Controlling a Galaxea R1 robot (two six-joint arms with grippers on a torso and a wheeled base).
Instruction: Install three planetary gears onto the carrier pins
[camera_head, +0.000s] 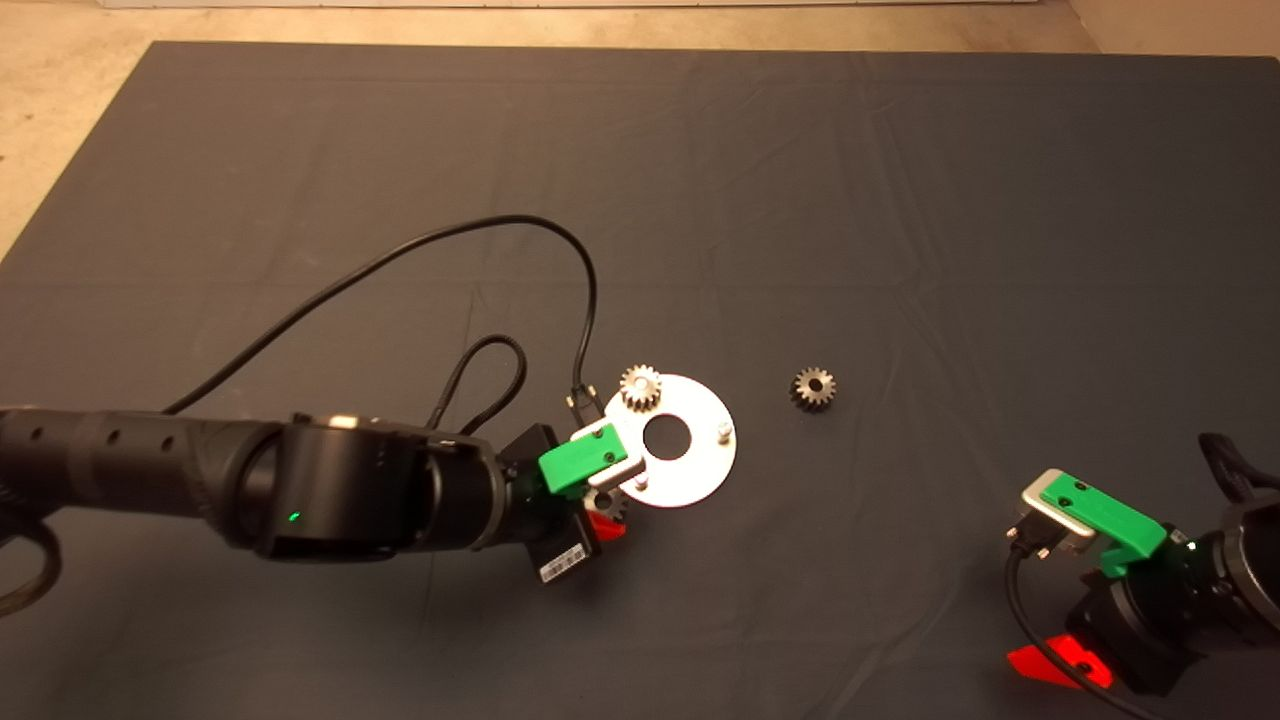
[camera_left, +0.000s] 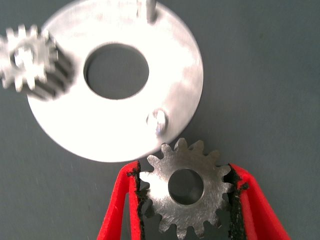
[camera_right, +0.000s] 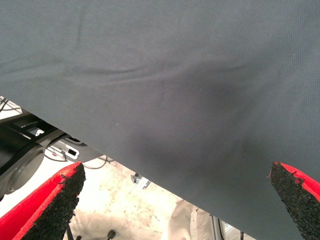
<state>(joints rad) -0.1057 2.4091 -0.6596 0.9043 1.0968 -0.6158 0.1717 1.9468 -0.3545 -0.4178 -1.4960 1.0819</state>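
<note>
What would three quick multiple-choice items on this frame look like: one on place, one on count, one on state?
1. Where is the loose gear lying?
A. On the mat, on the disc's right in the head view
B. Inside the disc's centre hole
C. Between the right gripper's fingers

2. How many gears are already on a pin of the disc?
A. None
B. One
C. Three

3. What is the left gripper doing?
A. Open and empty
B. Shut on a gear
C. Gripping the disc's rim

Key:
1 A, it lies flat on the mat, apart from the disc.
2 B, only the mounted gear sits on the disc; two pins stand bare.
3 B, both pads press the held gear, near a bare pin. The right gripper waits open at lower right.
</note>
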